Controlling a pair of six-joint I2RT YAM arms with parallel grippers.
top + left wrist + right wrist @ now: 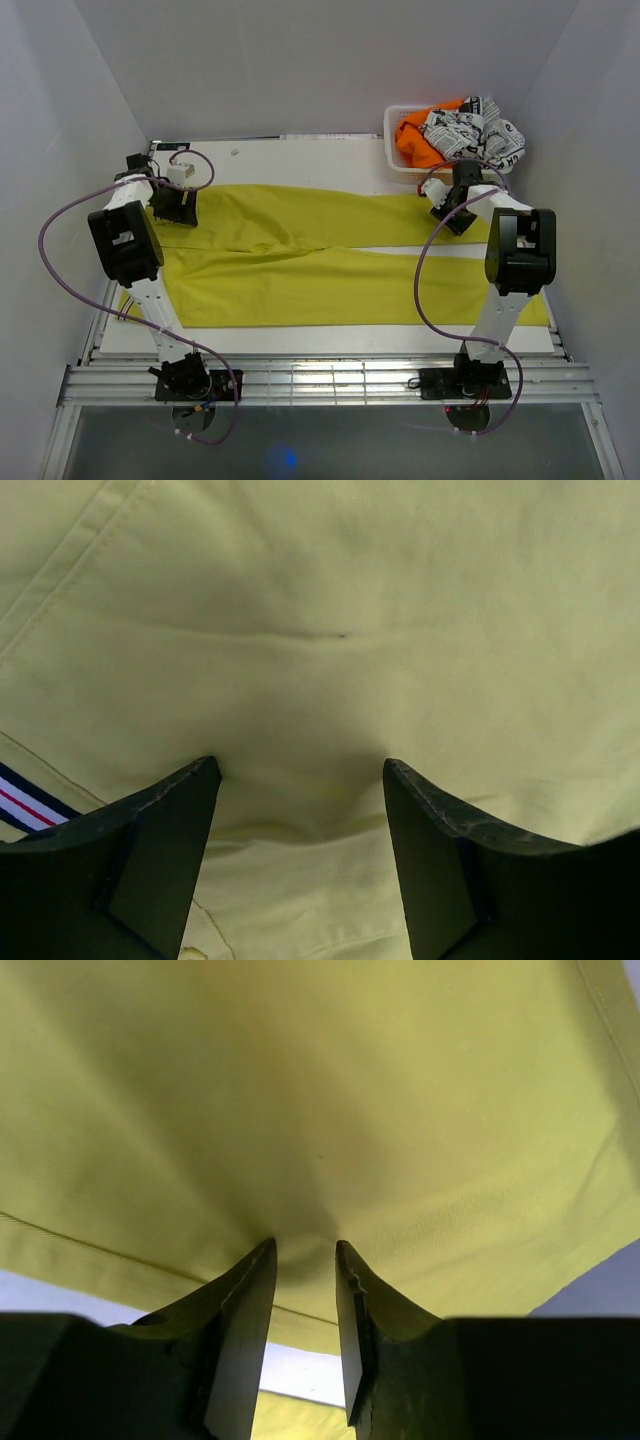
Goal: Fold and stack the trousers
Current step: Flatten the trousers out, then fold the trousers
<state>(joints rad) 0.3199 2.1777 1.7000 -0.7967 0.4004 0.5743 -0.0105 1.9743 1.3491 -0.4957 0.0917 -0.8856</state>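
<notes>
The mustard-yellow trousers (pixel 330 270) lie flat across the table, waist to the left and both legs running right. My left gripper (pixel 178 215) is down on the waist end. In the left wrist view it (pixel 300 765) stands open, tips pressed on the cloth (pixel 330 600) with a soft bulge between them, and the striped label (pixel 25 800) is at the left edge. My right gripper (pixel 455 222) is at the far leg near its right end. Its jaws (pixel 305 1245) straddle that leg's near edge with a narrow gap, the cloth (pixel 320 1090) puckering between the tips.
A white basket (pixel 392 150) stands at the back right, holding an orange garment (pixel 415 140) and a black-and-white printed cloth (pixel 475 135), close behind my right gripper. White walls enclose the table on three sides. The arm bases and cables sit along the near edge.
</notes>
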